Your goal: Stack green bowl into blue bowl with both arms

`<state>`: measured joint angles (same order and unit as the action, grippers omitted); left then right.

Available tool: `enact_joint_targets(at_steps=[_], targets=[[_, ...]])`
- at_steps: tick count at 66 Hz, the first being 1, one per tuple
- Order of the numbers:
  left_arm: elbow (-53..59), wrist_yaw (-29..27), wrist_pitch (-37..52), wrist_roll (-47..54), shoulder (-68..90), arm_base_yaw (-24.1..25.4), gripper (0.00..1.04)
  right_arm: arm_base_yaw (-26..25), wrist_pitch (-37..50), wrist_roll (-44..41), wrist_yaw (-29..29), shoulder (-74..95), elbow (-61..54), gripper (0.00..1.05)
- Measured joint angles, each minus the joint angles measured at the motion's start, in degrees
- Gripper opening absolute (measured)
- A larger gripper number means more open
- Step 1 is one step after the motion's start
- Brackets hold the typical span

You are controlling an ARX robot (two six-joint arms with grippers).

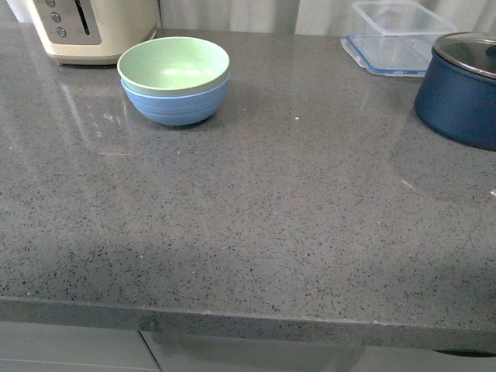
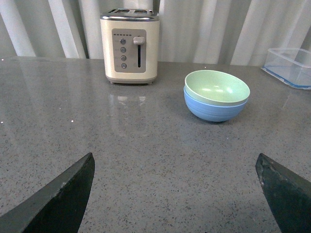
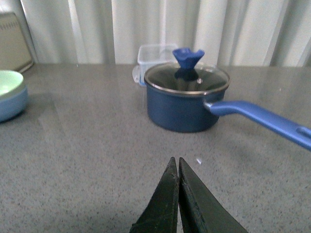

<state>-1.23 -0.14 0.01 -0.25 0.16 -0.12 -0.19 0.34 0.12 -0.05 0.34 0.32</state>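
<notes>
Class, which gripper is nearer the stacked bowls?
Left. The left gripper faces the green bowl nested in the blue bowl; the right gripper faces the pot.

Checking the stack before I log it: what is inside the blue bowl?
The green bowl sits nested in the blue bowl, rim slightly above it. The blue bowl's inside is covered; the green bowl looks empty.

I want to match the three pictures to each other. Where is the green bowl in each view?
Front view: green bowl upper left, nested in the blue bowl.
Left wrist view: green bowl right of centre, beside the toaster.
Right wrist view: green bowl cut by the left edge.
Shared landmark: the clear plastic container.
</notes>
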Motion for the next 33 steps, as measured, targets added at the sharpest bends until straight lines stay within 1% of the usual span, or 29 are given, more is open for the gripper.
enact_joint_targets(at_steps=[19,33], targets=[[0.0,0.0,0.0,0.0,0.0,0.0,0.98,0.0,-0.3,0.0,0.0,-0.1,0.0,0.01],[0.0,0.0,0.0,0.0,0.0,0.0,0.98,0.0,-0.3,0.0,0.0,-0.1,0.0,0.39]])
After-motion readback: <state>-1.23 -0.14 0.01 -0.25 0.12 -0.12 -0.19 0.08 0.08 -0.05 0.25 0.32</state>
